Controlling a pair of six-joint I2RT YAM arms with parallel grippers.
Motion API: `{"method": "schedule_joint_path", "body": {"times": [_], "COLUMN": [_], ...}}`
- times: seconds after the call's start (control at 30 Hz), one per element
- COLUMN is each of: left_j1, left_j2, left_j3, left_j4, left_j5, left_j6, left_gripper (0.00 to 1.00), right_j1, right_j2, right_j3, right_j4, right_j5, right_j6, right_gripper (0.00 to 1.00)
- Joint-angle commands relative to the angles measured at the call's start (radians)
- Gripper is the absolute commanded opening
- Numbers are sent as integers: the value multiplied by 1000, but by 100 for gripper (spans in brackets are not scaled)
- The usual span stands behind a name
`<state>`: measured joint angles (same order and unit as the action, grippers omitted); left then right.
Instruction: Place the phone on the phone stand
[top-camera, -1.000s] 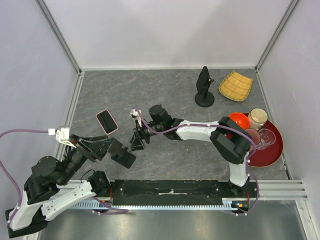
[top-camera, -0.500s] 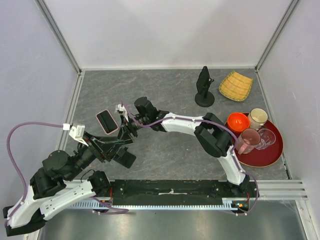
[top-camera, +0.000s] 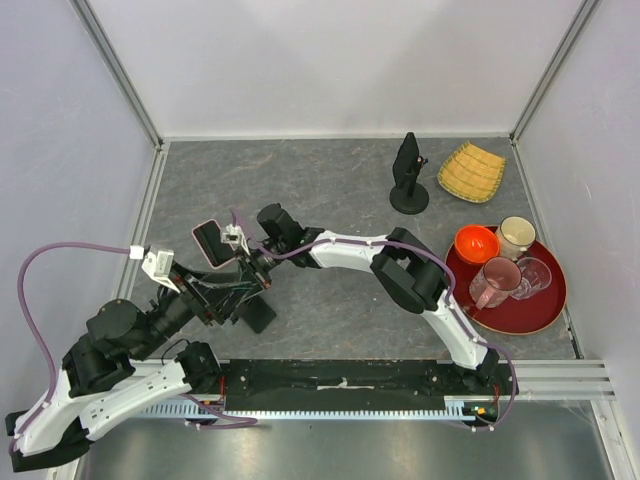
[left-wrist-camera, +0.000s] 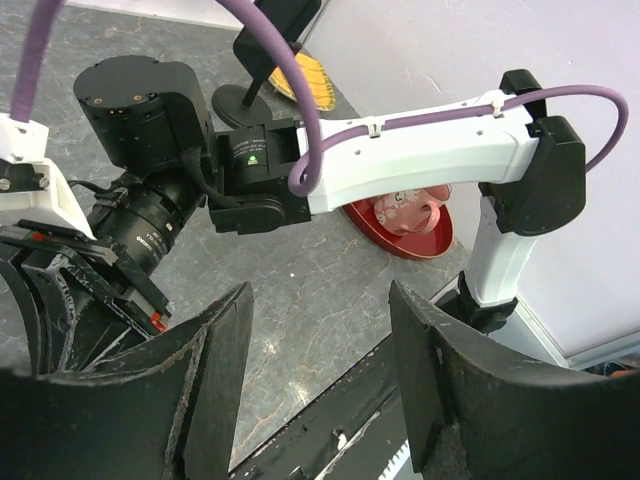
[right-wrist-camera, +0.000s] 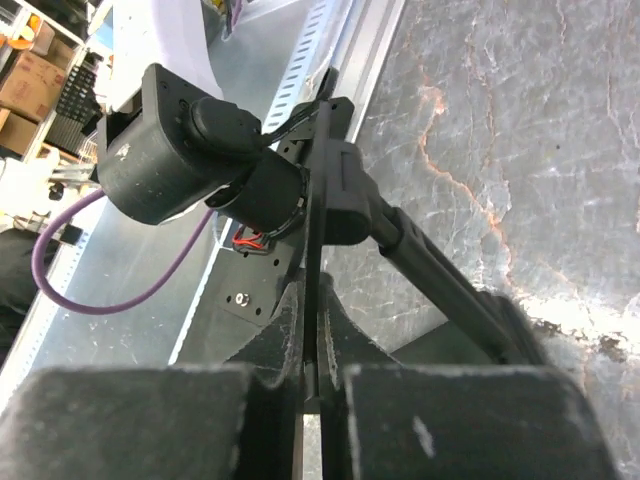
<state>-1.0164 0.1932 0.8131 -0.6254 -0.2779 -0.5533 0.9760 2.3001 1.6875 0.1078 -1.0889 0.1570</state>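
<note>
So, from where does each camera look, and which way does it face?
Top external: above and behind the bases, looking down at the table; both arms show.
Left wrist: faces the right arm and phone stand; its open left end effector shows.
Right wrist: faces the left arm; its shut right end effector shows.
Shared: top and left wrist both show the phone stand.

The matt, stone-patterned table (top-camera: 330, 200) carries a glossy-screened phone (top-camera: 213, 243), matt black phone stand (top-camera: 408, 175), woven basket (top-camera: 472, 172) and glossy red tray (top-camera: 530, 318).

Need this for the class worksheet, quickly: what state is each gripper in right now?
Left gripper: open, holding nothing.
Right gripper: closed, holding a thin black plate.
</note>
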Motion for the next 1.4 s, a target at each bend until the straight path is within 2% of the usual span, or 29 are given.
{"method": "schedule_joint_path", "body": {"times": [0.0, 0.03, 0.07, 0.1, 0.17, 0.23, 0.27, 0.3, 0.37, 0.4, 0.47, 0.5, 0.63, 0.7, 0.77, 0.93, 1.0, 1.03, 1.13, 1.2, 1.33, 1.37], "left_j1": [2, 2, 2, 2, 2, 2, 2, 2, 2, 2, 2, 2, 2, 2, 2, 2, 2, 2, 2, 2, 2, 2], "left_j2": [15, 15, 14, 12, 12, 12, 12, 11, 9, 11, 17, 17, 17, 14, 11, -9, -9, -5, 11, 20, 22, 17], "left_j3": [-2, -2, -3, -5, -8, -11, -14, -17, -29, -32, -37, -38, -40, -40, -37, -35, -38, -41, -45, -43, -51, -52], "left_j4": [41, 43, 43, 46, 52, 53, 58, 61, 72, 81, 89, 90, 101, 102, 102, 99, 101, 105, 124, 133, 142, 144], "left_j5": [19, 19, 19, 20, 23, 26, 28, 26, 29, 31, 36, 43, 52, 55, 57, 54, 51, 51, 62, 78, 88, 88], "left_j6": [43, 41, 39, 39, 39, 39, 38, 39, 42, 46, 47, 50, 53, 56, 58, 58, 58, 58, 56, 56, 55, 55], "left_gripper": [63, 63, 63, 63, 63, 63, 63, 63, 63, 63, 63, 63, 63, 63, 63, 63, 63, 63, 63, 63, 63, 63], "right_j1": [3, 0, -6, -20, -39, -72, -80, -83, -82, -82, -85, -85, -118, -149, -175, -281, -283, -283, -281, -286, -299, -310], "right_j2": [-10, -24, -65, -89, -193, -282, -380, -434, -599, -655, -793, -833, -945, -959, -970, -972, -928, -906, -818, -766, -642, -631], "right_j3": [18, -44, -84, -124, -268, -428, -483, -602, -722, -833, -938, -1022, -1152, -1211, -1277, -1335, -1336, -1339, -1352, -1370, -1436, -1453], "right_j4": [191, 260, 405, 471, 605, 616, 609, 607, 628, 630, 673, 673, 734, 789, 920, 975, 993, 1071, 1164, 1205, 1582, 1596], "right_j5": [-52, -37, -7, 19, 93, 313, 421, 649, 917, 1187, 1405, 1637, 1927, 1966, 2025, 2106, 2178, 2198, 2264, 2226, 2120, 2091], "right_j6": [93, 142, 183, 261, 298, 277, 259, 227, 219, 225, 249, 268, 308, 305, 257, 311, 338, 340, 390, 436, 323, 326], "right_gripper": [0, 0, 0, 0, 0, 0, 0, 0, 0, 0, 0, 0, 0, 0, 0, 0, 0, 0, 0, 0, 0, 0]}}
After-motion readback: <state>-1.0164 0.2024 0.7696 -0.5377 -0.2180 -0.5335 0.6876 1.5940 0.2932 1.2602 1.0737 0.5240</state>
